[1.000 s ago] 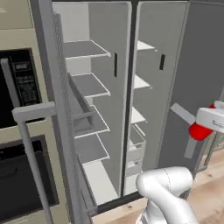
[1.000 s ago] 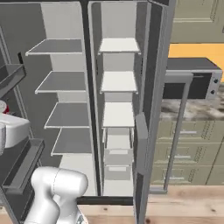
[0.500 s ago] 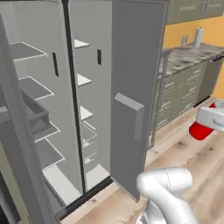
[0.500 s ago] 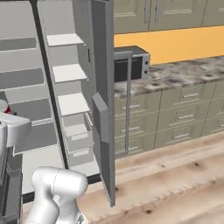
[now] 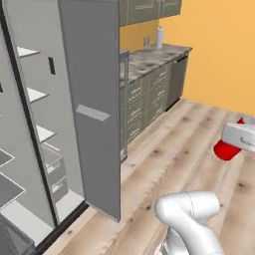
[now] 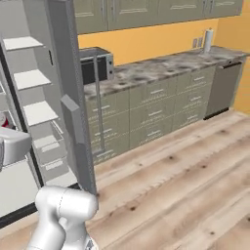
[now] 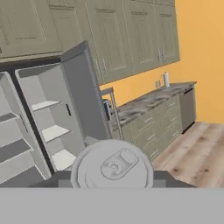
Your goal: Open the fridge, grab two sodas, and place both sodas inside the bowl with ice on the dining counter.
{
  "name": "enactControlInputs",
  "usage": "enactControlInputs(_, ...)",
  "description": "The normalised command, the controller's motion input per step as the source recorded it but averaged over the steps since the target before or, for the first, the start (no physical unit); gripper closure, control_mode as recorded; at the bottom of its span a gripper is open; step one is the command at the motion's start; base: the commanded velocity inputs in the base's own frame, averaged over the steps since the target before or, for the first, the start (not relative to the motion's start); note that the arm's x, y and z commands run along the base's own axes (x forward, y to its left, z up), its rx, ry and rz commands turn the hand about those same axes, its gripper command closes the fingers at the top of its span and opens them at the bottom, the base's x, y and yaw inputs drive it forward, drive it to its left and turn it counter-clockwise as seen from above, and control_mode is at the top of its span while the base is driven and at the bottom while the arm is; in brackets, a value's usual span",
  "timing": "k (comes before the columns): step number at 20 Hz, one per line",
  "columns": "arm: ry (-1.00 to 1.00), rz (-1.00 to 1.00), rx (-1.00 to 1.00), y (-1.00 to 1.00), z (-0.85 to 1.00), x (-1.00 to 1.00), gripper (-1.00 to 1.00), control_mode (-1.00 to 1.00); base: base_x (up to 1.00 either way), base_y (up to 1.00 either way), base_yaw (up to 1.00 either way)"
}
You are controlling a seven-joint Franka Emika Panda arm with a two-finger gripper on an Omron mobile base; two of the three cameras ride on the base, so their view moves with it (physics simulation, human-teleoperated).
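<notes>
Base is swinging rt since earlier frames, so fridge (image 5: 74,114) is sliding to the left edge w/ both doors open; shelves visibly bare. Red soda (image 5: 226,149) is riding in the claw (image 5: 238,142), clamped on it, well away from the fridge, over wood floor (image 6: 185,185). Looks like carry leg of first can; bowl and dining tabletop not yet reached.

The whole scene has been shifted by a turn of the base: the fridge (image 5: 60,114), centred a second ago with both compartments facing the cameras, is now pushed to the left edge of both base views. A run of green-grey cabinets (image 6: 161,107) under a mottled counter, the yellow wall (image 5: 219,50) and much wooden floor (image 6: 195,185) have been brought into sight
</notes>
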Motion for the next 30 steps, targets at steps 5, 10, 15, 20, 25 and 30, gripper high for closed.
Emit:
enactControlInputs(5, 0.00, 0.00, 0.00, 0.00, 0.00, 0.00, 1.00, 1.00, 0.08, -0.50, -0.55)
enactControlInputs(10, 0.00, 0.00, 0.00, 0.00, 0.00, 0.00, 1.00, 1.00, 0.17, -0.29, -0.67)
enactControlInputs(15, 0.00, 0.00, 0.00, 0.00, 0.00, 0.00, 1.00, 1.00, 0.26, -0.19, -0.66)
enactControlInputs(20, 0.00, 0.00, 0.00, 0.00, 0.00, 0.00, 1.00, 1.00, 0.79, -0.06, -0.49)
enactControlInputs(25, 0.00, 0.00, 0.00, 0.00, 0.00, 0.00, 1.00, 1.00, 1.00, -0.05, -0.11)
enactControlInputs(30, 0.00, 0.00, 0.00, 0.00, 0.00, 0.00, 1.00, 1.00, 1.00, 0.00, 0.00)
